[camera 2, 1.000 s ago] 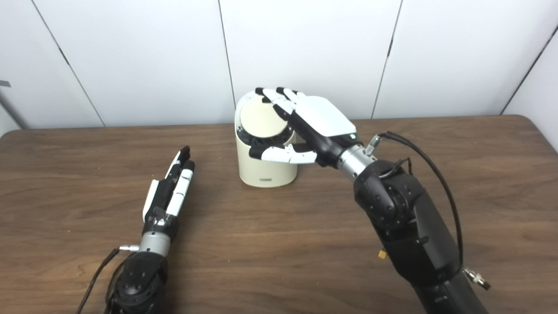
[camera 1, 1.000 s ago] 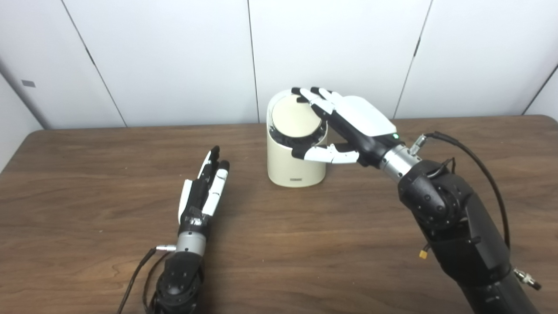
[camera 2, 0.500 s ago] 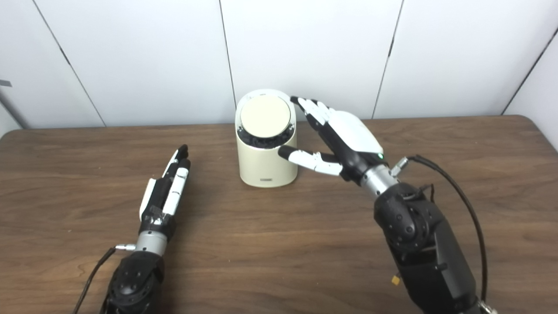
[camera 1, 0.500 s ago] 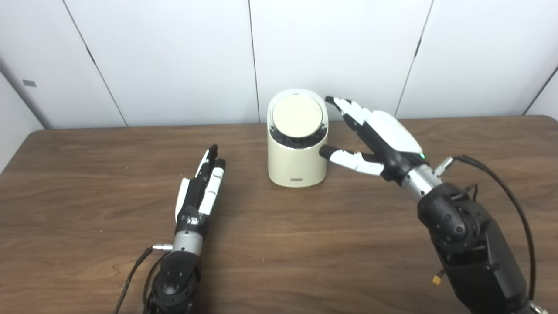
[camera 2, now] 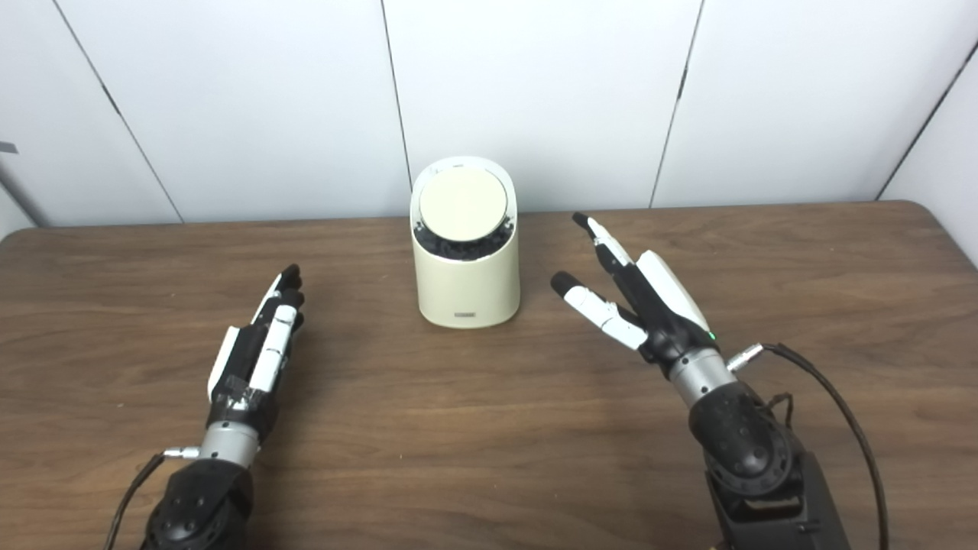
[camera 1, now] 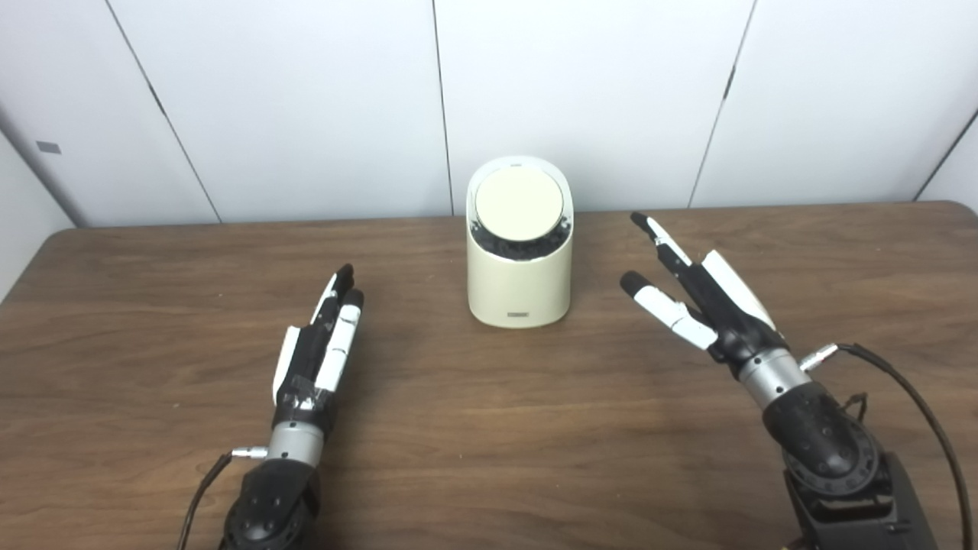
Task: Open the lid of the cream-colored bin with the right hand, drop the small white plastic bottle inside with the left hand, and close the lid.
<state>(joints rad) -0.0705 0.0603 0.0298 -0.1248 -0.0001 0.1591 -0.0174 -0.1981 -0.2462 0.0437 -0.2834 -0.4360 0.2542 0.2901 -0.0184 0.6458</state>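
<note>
A: Bin position?

B: Cream-colored bin (camera 1: 519, 263) stands upright toward the back of the brown wooden table (camera 1: 489, 458), near the white panelled wall (camera 1: 306, 99). Small dark label low on its front face.

A: Lid?

B: Round lid (camera 1: 519, 202) sits tilted in the slanted top opening, facing the cameras. It looks seated in its ring. A dark band shows under its lower edge.

A: Right hand?

B: Right hand (camera 2: 638, 294) is off to the bin's right, apart from it, touching nothing. Fingers are stretched out and point up and back toward the wall, thumb splayed out toward the bin. Spread and empty. It floats above the table.

A: Left hand?

B: Left hand (camera 1: 321, 347) lies low over the table on the bin's left, well apart from it. Fingers are straight and close together, pointing away from the robot. Flat, extended, holding nothing.

A: The small white plastic bottle?

B: Not visible in either view. Cannot tell from the outside what the bin holds.

A: Cables?

B: A black cable (camera 2: 840, 412) loops beside the right wrist, and another one trails from the left forearm.
</note>
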